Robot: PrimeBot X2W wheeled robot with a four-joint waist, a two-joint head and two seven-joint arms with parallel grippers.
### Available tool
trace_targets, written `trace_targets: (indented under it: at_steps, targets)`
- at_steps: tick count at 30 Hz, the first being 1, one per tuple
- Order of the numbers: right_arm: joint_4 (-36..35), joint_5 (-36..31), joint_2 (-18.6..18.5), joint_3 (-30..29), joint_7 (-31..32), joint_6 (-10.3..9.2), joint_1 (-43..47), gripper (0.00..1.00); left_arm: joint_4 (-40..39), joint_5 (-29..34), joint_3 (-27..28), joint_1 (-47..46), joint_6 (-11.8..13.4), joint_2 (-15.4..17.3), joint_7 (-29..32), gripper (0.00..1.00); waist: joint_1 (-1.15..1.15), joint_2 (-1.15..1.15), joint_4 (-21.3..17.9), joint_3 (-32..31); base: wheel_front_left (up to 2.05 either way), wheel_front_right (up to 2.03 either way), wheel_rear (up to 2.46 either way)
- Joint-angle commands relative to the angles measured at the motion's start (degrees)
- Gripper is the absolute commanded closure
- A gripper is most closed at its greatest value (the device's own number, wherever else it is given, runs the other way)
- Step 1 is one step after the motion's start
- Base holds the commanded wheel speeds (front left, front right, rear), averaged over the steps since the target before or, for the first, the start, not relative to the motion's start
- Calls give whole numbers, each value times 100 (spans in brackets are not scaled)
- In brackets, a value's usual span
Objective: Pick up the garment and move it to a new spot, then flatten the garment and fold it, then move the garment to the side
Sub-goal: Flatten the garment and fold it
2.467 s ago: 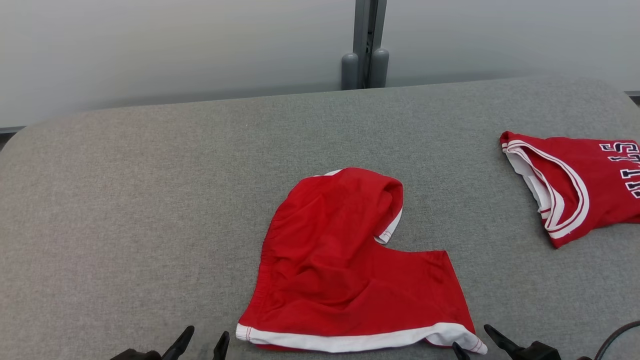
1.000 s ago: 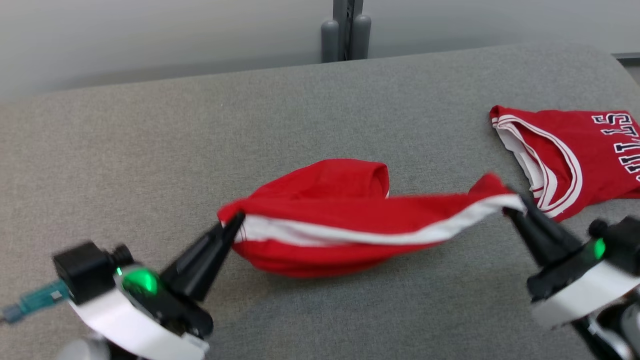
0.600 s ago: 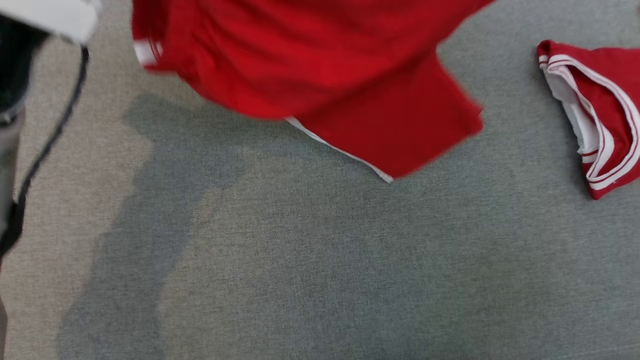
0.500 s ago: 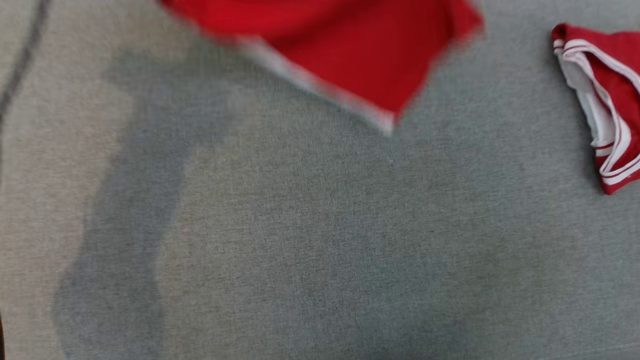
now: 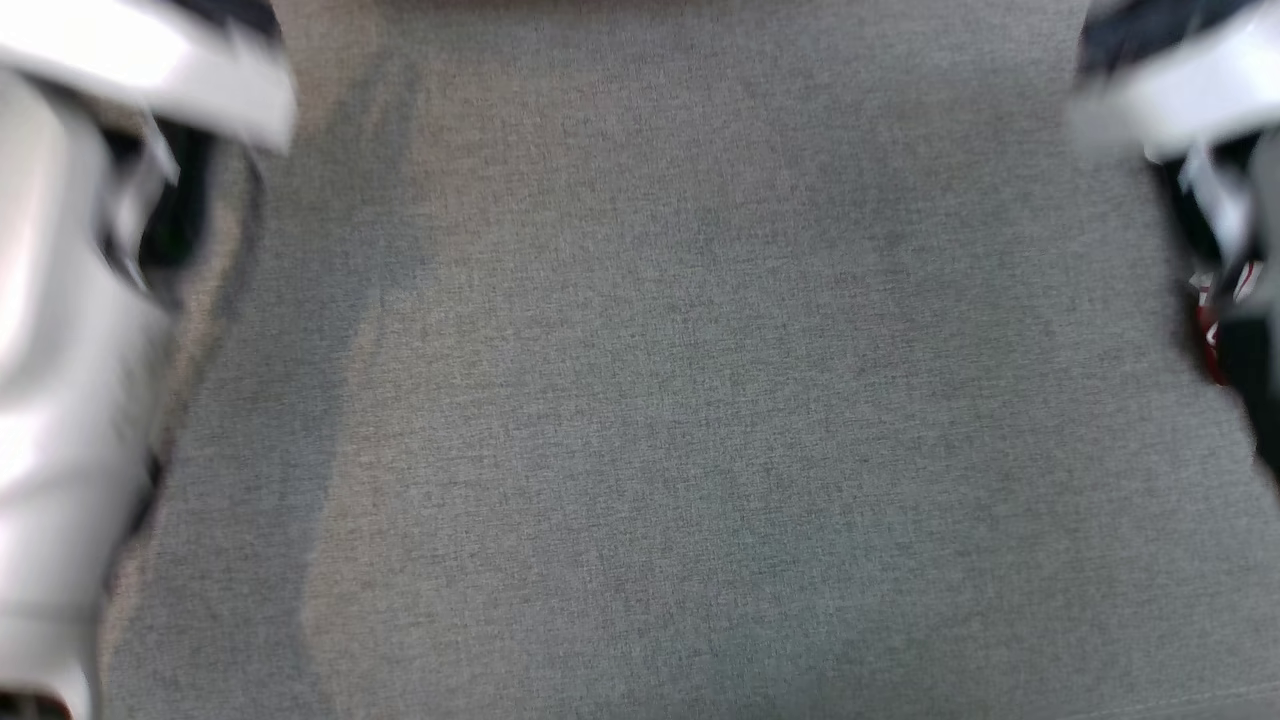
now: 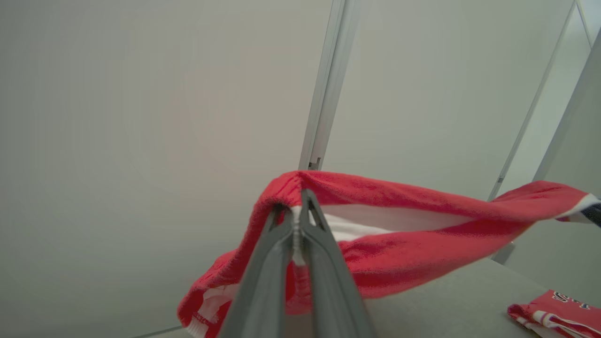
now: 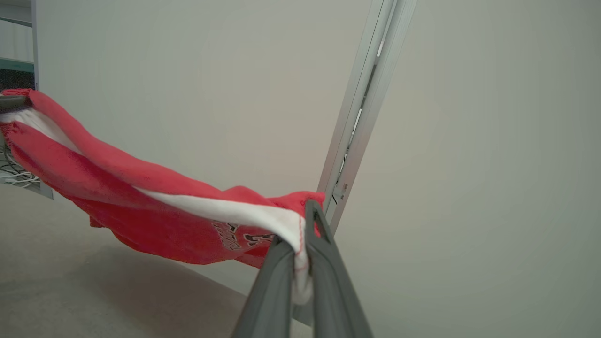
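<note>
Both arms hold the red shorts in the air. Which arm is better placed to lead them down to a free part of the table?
Left, probably. Both the left fingers and right fingers pinch the shorts, but the jersey lies at the right of the table.

Lettering present, none of it legible.
Dark, white-edged characters stood on the hanging red shorts (image 7: 141,220) in the right wrist view, creased and too small to read; the left wrist view caught a few dark characters on the red jersey (image 6: 556,307), cut off and equally unreadable.
</note>
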Motion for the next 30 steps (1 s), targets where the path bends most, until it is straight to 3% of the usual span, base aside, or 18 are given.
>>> trace_targets:
  at_steps: [1, 12, 15, 19, 23, 27, 30]
  targets:
    - [-176, 3, -145, 68, -45, -1, 693, 100, -58, -260, -58, 637, -1, 43, -46, 100, -1, 0, 31, -136, 0, 0, 0]
    - [-1083, 8, -695, 259, -46, -1, 4373, 100, -1023, -803, -710, 4321, 29, 318, -71, 100, -1, 0, -1, -1006, 0, 0, 0]
    - [-1468, 61, -908, 155, -47, -1, 5203, 100, -1608, -926, -808, 5409, 276, 351, -72, 100, -1, 0, -17, -1233, 0, 0, 0]
    - [-2151, 149, -1045, -437, -47, -2, 6115, 100, -2708, -1205, -766, 6609, 799, 352, -73, 100, -1, 0, 15, -1270, 0, 0, 0]
    - [-2844, 256, -1189, -600, 305, -2, 6050, 100, -3709, -1380, -531, 6902, 1115, 326, -36, 100, -1, 0, 203, -1004, 0, 0, 0]
    - [-3029, 490, -1441, -273, 807, -1, 5281, 100, -4175, -1403, -402, 6344, 1241, 325, 246, 100, -1, 0, 435, -692, 0, 0, 0]
    - [-2827, 755, -1699, 70, 1256, -1, 4186, 100, -4363, -1283, -309, 5545, 1516, 254, 625, 100, -1, 0, 740, -393, 0, 0, 0]
